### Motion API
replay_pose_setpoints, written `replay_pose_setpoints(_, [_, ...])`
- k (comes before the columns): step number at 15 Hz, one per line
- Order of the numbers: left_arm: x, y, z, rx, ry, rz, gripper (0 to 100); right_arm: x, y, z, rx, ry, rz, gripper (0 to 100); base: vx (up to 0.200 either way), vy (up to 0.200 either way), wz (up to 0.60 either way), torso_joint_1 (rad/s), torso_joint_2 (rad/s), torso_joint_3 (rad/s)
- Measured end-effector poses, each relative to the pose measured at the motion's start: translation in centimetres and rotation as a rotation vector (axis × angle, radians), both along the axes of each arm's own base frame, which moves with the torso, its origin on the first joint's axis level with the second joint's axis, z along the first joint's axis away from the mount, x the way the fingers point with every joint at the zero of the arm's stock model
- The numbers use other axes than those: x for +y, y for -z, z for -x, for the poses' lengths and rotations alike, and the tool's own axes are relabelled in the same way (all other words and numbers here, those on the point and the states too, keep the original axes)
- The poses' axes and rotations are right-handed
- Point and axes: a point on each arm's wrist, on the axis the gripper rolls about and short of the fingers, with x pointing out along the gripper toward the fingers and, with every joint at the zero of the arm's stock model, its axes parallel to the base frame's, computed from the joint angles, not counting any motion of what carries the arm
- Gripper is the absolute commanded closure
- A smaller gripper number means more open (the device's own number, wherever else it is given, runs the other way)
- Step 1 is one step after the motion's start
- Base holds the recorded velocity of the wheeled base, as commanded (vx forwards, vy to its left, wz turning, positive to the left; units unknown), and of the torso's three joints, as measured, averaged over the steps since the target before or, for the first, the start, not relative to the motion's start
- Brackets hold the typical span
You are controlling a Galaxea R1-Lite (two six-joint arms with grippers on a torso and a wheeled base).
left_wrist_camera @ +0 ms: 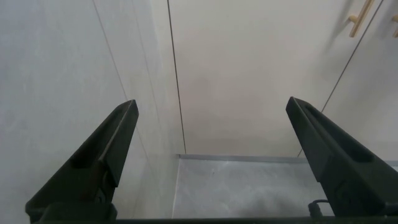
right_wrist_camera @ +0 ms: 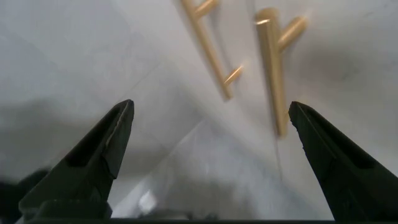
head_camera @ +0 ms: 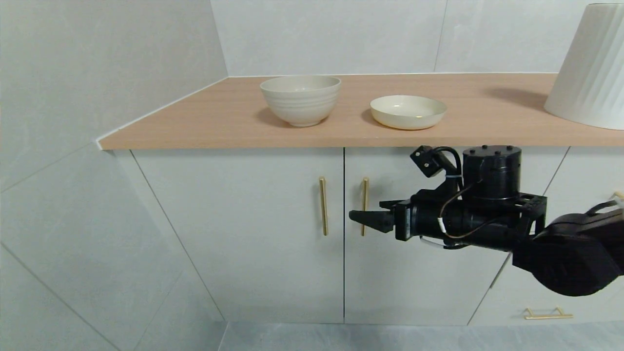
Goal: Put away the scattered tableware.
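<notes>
Head view: bowl (head_camera: 300, 100) near countertop edge (head_camera: 219, 142)

Pale tiled kitchen corner with a wood-topped run of cabinets.

Large light-grey tiles with thin joints cover the left wall (head_camera: 87, 73) and the back wall (head_camera: 331, 34), which meet in a corner behind the table (head_camera: 487, 97). The table is a warm wood-grain top with a thin white strip along the walls. Below it are flat off-white cabinet doors (head_camera: 243, 234). Two vertical brass bar handles (head_camera: 322, 205) stand either side of the centre seam. A horizontal brass pull (head_camera: 548, 314) sits low at the right. A white ribbed cone-shaped shade (head_camera: 592, 68) stands at the table's right end. The floor (head_camera: 390, 339) is grey and marbled. The light is soft and even.
</notes>
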Motion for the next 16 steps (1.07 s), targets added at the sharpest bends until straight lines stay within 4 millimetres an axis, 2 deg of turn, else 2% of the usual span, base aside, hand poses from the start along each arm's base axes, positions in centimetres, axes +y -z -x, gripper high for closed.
replay_pose_setpoints(3, [0.0, 0.0, 0.0, 0.0, 0.0, 0.0, 0, 1.0, 2.0, -1.6, -0.027, 0.056, -0.025, 0, 0.0, 0.0, 0.0, 0.0, 0.0, 0.0])
replay_pose_setpoints(5, [0.0, 0.0, 0.0, 0.0, 0.0, 0.0, 0, 1.3, 2.6, -1.9, -0.012, 0.072, -0.05, 0, 0.0, 0.0, 0.0, 0.0, 0.0, 0.0])
replay_pose_setpoints(16, [0.0, 0.0, 0.0, 0.0, 0.0, 0.0, 0, 3.0, 3.9, -2.1, 0.024, 0.056, -0.133, 0, 0.0, 0.0, 0.0, 0.0, 0.0, 0.0])
